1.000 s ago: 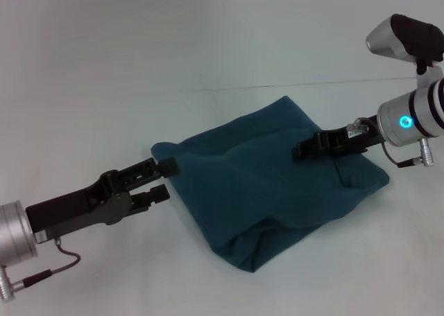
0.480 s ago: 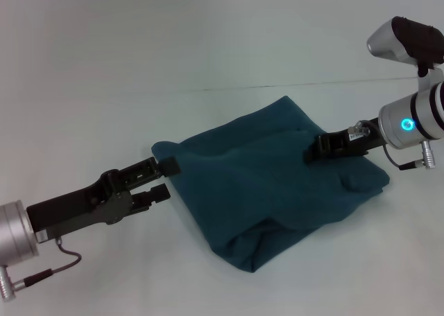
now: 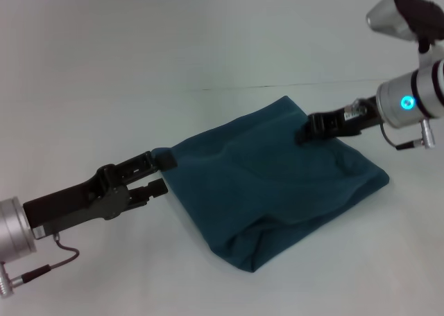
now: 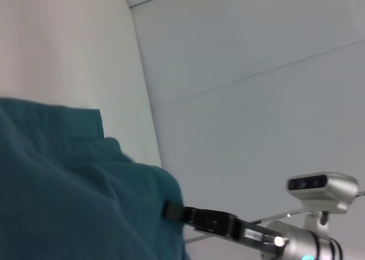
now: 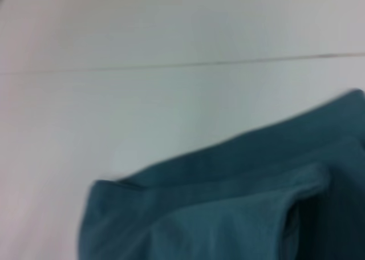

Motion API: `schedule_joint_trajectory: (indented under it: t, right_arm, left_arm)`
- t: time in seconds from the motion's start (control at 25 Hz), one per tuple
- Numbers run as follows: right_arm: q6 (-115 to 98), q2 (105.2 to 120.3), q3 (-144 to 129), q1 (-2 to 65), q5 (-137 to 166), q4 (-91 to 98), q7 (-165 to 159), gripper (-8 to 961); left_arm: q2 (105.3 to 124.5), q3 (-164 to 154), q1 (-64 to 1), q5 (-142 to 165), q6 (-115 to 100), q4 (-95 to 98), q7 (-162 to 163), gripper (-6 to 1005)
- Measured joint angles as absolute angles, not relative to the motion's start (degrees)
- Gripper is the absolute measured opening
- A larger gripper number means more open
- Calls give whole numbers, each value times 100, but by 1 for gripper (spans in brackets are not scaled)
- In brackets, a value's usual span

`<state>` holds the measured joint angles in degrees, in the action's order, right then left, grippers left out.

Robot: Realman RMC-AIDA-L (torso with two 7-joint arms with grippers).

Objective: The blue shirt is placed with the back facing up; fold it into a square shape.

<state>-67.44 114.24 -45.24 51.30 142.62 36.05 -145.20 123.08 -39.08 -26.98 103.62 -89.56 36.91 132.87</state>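
The blue shirt point(image 3: 270, 184) lies folded into a rough, puffy square on the white table, plain side up. My left gripper point(image 3: 161, 173) is open at the shirt's left corner, its upper finger point(image 3: 165, 160) at the cloth's edge and nothing between the fingers. My right gripper point(image 3: 309, 129) grips the shirt's far right part, near its back edge. In the left wrist view the shirt point(image 4: 57, 186) fills the near side, with the right gripper point(image 4: 173, 210) at its far edge. The right wrist view shows folded shirt layers point(image 5: 228, 214) and the white table.
The white table point(image 3: 104, 66) surrounds the shirt on all sides, with a thin seam line point(image 3: 229, 87) running across behind it. Nothing else stands on the table.
My right gripper has drawn back and up toward the shirt's far edge. My left gripper has stayed in place at the left corner. The shirt has stayed put.
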Motion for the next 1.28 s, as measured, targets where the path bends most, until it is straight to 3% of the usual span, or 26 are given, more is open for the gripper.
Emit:
schedule_joint_trajectory:
  t: [0.32,0.6,1.0,1.28]
  right_arm:
    - [-7683,11499,-4537,5183,14018,4561,-14791,53]
    - [-8203,11399,-4573,5260,13847,5527,-15135,53]
    - [-6562,11342,-5072,5506,14630,3900,-14755,54]
    - [-6351,11359,-5140,5507,14862,3837,-14799,53]
  left_arm:
    - [12285,-3767,-2698,10330,-8959,3692,13276,900]
    - [12262,-3682,-2698,10326,-8945,3692,13271,900]
    - [12283,-3711,-2716,10326,-8795,3685,13271,900]
    - [12303,-3709,-2716,10327,-8789,3682,13276,901]
